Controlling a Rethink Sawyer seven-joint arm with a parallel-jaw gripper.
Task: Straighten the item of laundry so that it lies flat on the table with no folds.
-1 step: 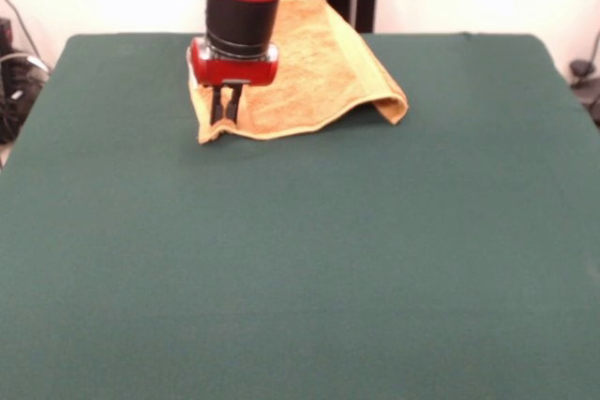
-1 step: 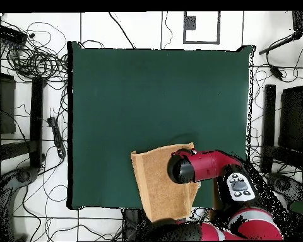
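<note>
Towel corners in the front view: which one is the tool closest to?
The near left corner of the small orange-yellow terry towel. The red and black tool comes down right beside it, while the folded right corner lies well away.

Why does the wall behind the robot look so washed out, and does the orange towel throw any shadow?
In the front view the background behind the arm is overexposed to near white, while the table is evenly lit without glare. The towel casts only a faint, soft shadow along its near edge, and the gripper appears a little soft. In the overhead view the lighting is flat, with no distinct shadow around the towel.
</note>
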